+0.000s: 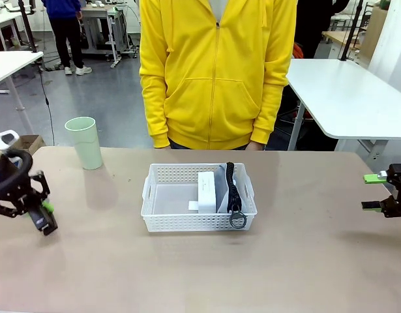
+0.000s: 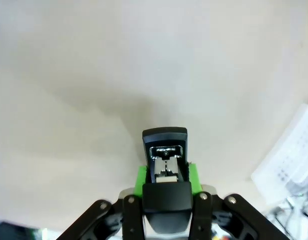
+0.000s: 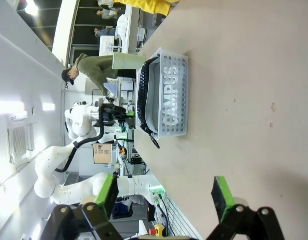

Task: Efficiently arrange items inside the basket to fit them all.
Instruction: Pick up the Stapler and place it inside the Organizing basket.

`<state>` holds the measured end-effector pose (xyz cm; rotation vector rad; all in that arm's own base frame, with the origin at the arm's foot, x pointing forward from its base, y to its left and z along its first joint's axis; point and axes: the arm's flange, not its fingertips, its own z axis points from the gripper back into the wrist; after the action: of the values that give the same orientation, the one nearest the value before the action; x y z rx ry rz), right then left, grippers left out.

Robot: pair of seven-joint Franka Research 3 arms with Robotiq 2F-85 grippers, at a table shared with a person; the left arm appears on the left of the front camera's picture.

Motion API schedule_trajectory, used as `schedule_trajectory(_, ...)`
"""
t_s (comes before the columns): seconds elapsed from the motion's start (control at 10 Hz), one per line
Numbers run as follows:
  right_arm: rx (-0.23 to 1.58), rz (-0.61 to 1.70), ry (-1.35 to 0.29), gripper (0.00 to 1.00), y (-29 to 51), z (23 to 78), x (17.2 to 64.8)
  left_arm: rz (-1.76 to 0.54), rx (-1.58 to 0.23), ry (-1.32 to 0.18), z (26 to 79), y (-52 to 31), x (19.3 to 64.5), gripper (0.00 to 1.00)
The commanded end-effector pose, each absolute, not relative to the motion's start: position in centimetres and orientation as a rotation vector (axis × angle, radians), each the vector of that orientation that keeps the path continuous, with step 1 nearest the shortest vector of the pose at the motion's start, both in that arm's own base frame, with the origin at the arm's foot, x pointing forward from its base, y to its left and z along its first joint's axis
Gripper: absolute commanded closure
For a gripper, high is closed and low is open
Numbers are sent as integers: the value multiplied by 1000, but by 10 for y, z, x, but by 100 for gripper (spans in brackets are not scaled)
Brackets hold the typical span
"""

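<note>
Closest in, at the near-left of the tabletop (image 1: pixel 187 280), the left gripper (image 1: pixel 44 218) is clamping the black stapler (image 2: pixel 165 145) between its green pads (image 2: pixel 141 180), with the stapler's nose sticking out past the fingertips over bare tabletop. Over at the right edge, the right gripper (image 1: pixel 373 192) is hanging with its jaws spread wide and nothing between them. At the middle of the tabletop the white lattice basket (image 1: pixel 187 222) is sitting well apart from both grippers. Inside it, the white boxy device (image 1: pixel 207 190) is standing upright near the centre, and the grey pencil pouch (image 1: pixel 233 186) is standing on edge just beside it against the right-hand wall, its ring (image 1: pixel 237 219) hanging over the near rim. The pale green tumbler cup (image 1: pixel 84 142) is standing upright at the far left, outside the basket. A person in a yellow hoodie (image 1: pixel 216 72) is standing at the far side.
</note>
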<state>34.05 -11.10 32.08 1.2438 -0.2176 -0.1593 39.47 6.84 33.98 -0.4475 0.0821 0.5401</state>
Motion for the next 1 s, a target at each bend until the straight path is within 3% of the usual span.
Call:
schedule_trajectory(0.0, 1258, -167, -229, 0, -111, 324, 342, 348, -762, 107, 356, 93, 385, 100)
schedule_trajectory(0.3, 1258, -167, -229, 0, -111, 324, 342, -206, -855, 64, 366, 106, 376, 100)
schedule_trajectory(0.4, 1258, -167, -229, 0, -111, 324, 342, -253, -858, 21, 367, 102, 381, 100)
schedule_trajectory(0.6, 1258, -167, -229, 0, -111, 324, 342, -104, -766, -17, 373, 66, 397, 100)
schedule_trajectory(0.7, 1258, -167, -229, 0, -111, 324, 342, -200, -832, 13, 371, 89, 375, 100)
schedule_trajectory(0.9, 1258, -167, -229, 0, -111, 324, 342, -200, -832, 13, 371, 89, 375, 100)
